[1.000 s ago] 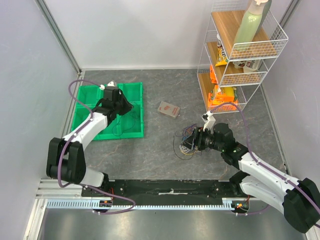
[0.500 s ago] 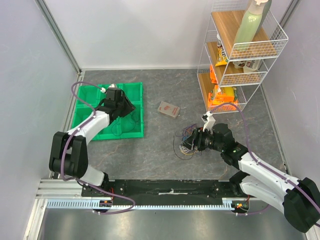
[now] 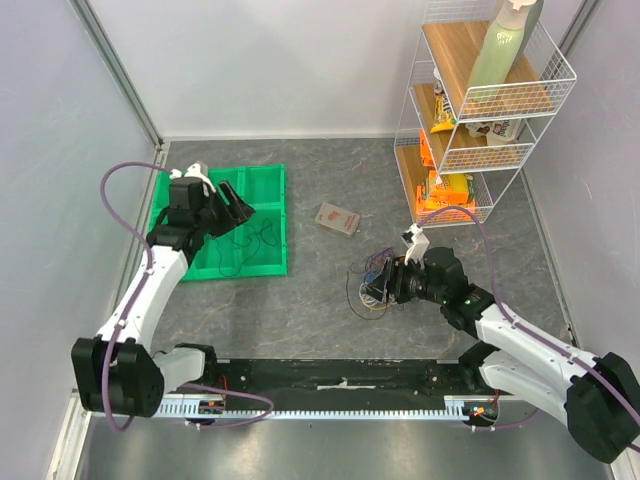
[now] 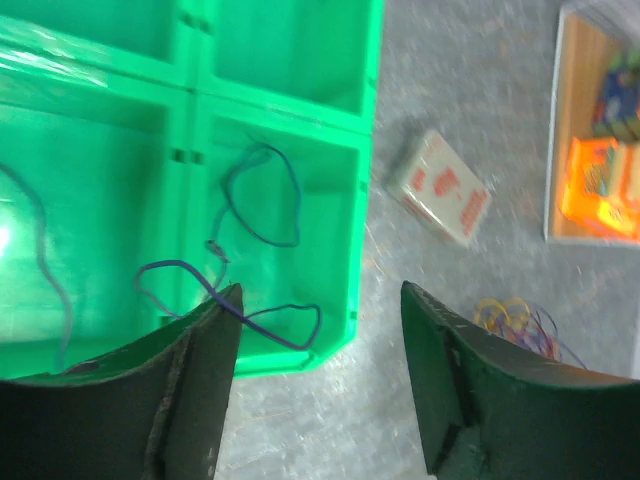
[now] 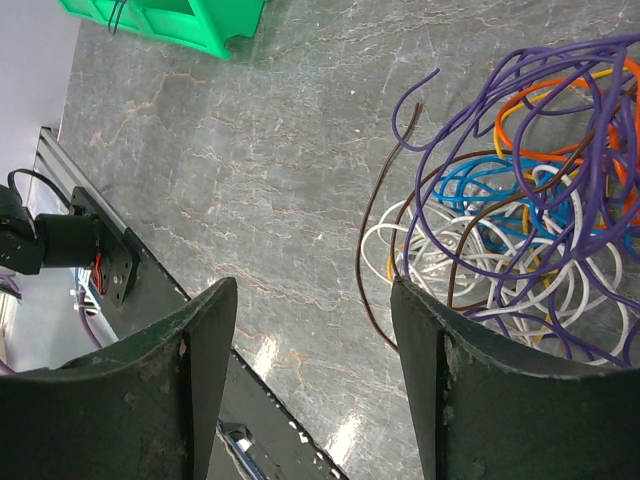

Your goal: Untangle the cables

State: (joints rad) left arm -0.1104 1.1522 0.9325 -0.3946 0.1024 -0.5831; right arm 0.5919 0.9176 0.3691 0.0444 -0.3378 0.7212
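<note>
A tangle of cables (image 3: 372, 278) in purple, white, blue, orange and brown lies on the grey table; the right wrist view shows the cables (image 5: 520, 200) close up. My right gripper (image 3: 386, 284) is open just beside the tangle, its right finger (image 5: 470, 400) at the heap's edge with nothing between the jaws (image 5: 312, 285). Loose dark purple cables (image 4: 297, 212) lie in the near right compartments of the green tray (image 3: 283, 230). My left gripper (image 3: 238, 208) hangs open above the tray's right half, empty.
A small white and red box (image 3: 338, 218) lies between the tray and the tangle. A wire shelf (image 3: 480, 110) with a spray bottle and snack packs stands at the back right. The black mounting rail (image 3: 330, 375) runs along the near edge.
My left gripper has opened and drawn back to the left and up from the tray, leaving a dark cable lying in it. The right arm has not moved.
</note>
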